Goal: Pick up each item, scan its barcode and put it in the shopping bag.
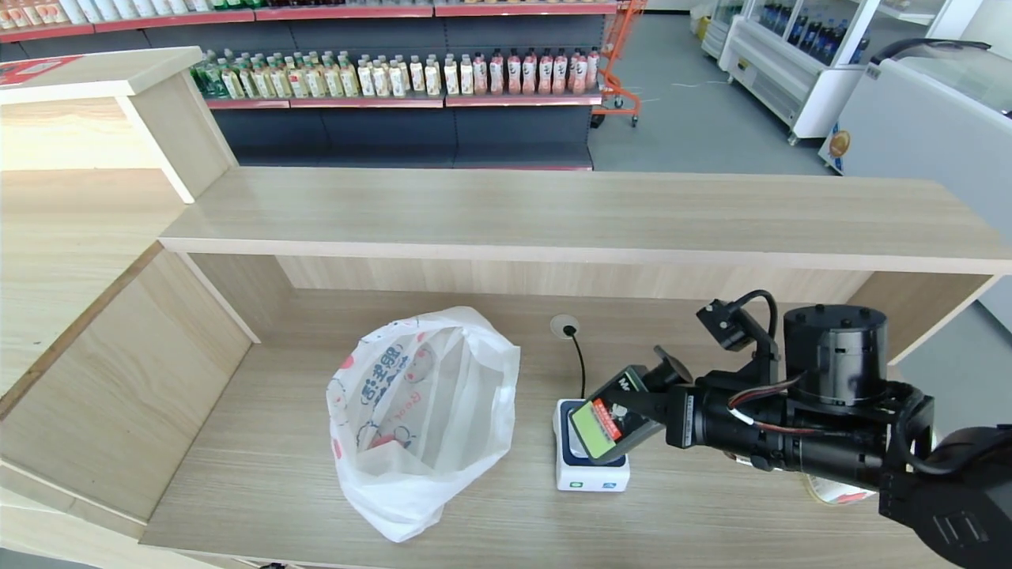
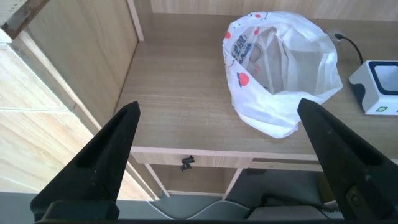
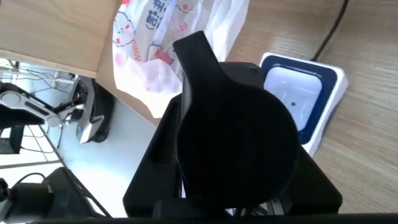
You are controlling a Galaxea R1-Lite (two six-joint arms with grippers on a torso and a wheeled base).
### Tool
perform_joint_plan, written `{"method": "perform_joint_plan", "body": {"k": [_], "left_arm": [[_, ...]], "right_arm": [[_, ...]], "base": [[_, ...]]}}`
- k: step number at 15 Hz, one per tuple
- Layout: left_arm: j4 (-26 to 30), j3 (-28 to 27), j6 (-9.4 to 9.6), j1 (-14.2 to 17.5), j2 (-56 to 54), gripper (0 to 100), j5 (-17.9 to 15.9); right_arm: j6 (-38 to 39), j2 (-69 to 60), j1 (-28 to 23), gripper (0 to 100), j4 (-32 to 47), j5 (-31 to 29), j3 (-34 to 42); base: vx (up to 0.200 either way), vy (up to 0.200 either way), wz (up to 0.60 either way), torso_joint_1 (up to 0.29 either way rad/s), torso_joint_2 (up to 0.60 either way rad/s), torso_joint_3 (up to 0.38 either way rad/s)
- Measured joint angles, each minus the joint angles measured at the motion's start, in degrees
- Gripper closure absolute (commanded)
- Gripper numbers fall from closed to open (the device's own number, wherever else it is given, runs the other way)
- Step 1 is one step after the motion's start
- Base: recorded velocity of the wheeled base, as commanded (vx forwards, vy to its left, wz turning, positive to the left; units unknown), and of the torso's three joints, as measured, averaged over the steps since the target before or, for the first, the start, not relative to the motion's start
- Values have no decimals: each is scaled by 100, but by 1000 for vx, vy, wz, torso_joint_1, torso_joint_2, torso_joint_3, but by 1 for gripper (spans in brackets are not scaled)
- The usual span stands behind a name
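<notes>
- The right gripper (image 1: 632, 399) is pinching a thick dark item with a green and red label (image 1: 594, 429), at the lower centre-right of the head view.
- The item is hanging tilted just above the white square barcode scanner with a blue-rimmed top (image 1: 593, 476).
- The white plastic shopping bag with red and blue print (image 1: 427, 419) is standing open at lower centre, just beside the scanner, on the pale wooden counter (image 1: 261, 466).
- A black cable (image 1: 579, 365) is running from the scanner up to a round grey grommet (image 1: 564, 325).
- The left gripper (image 2: 219, 109) is hovering with its fingers spread wide, gripping nothing, near the counter's front edge.
</notes>
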Motion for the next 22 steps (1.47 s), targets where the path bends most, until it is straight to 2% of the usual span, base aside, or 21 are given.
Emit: {"method": "perform_joint_plan", "body": {"k": [3,7,13,22], "left_arm": [[2,0,11,-5,0,0,0],[0,0,9,-6,0,0,-2],[0,0,9,0,0,0,0],[0,0,2,0,0,0,0]], "right_arm": [[-273,176,-18,100,-82,-137,-61],[-356,774,-55,100,-1063,-634,-11],[-358,1603,-96,100,-1853,-536,52],[-356,2237,-85,100,-2302,-541,96]], "base": [[0,0,0,0,0,0],[0,0,0,0,0,0],[0,0,0,0,0,0],[0,0,0,0,0,0]]}}
